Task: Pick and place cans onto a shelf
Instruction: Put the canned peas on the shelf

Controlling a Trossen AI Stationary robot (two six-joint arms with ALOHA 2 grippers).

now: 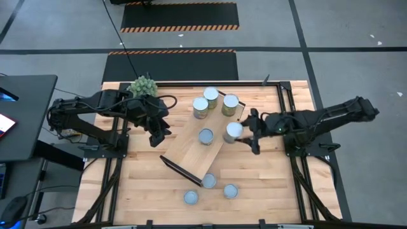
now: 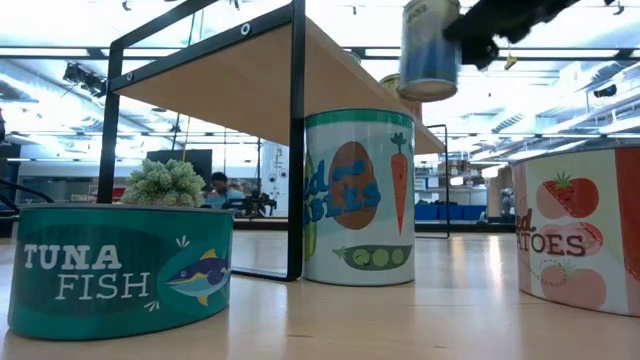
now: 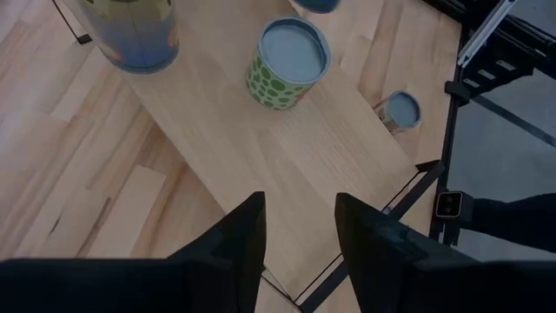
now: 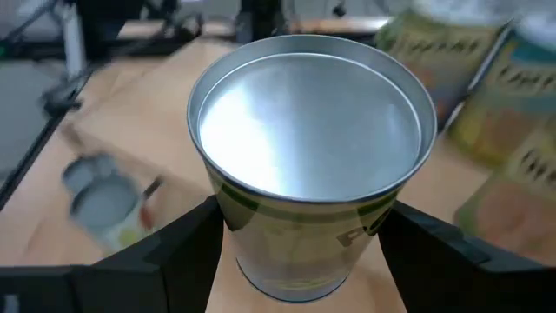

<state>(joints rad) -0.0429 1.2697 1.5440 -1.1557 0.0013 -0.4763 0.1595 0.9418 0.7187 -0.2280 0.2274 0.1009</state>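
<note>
The shelf (image 1: 191, 149) lies slantwise on the table, standing on dark end frames (image 2: 296, 150). A green-dotted can (image 1: 206, 136) stands on it and also shows in the left wrist view (image 3: 291, 61). My right gripper (image 1: 240, 132) is shut on a silvery-topped can (image 1: 234, 131) raised over the shelf's right edge; the low view shows it high up (image 2: 428, 50). My left gripper (image 1: 159, 135) is open and empty above the shelf's left edge, its fingers (image 3: 252, 239) apart. Three cans (image 1: 211, 102) stand by the shelf's far end, and three more (image 1: 209, 180) by its near end. My right gripper pinches the can's side wall (image 4: 234, 217) below the rim, one finger (image 4: 169, 252) on each side. The fingers come slanting down from the table's right side. The can stands upright in the hold, top up, lifted clear of table and shelf.
A green bushy plant (image 1: 143, 86) stands at the far left, close to my left arm. In the low view a tuna can (image 2: 120, 270), a peas-and-carrot can (image 2: 360, 200) and a tomato can (image 2: 580, 240) stand close to the camera.
</note>
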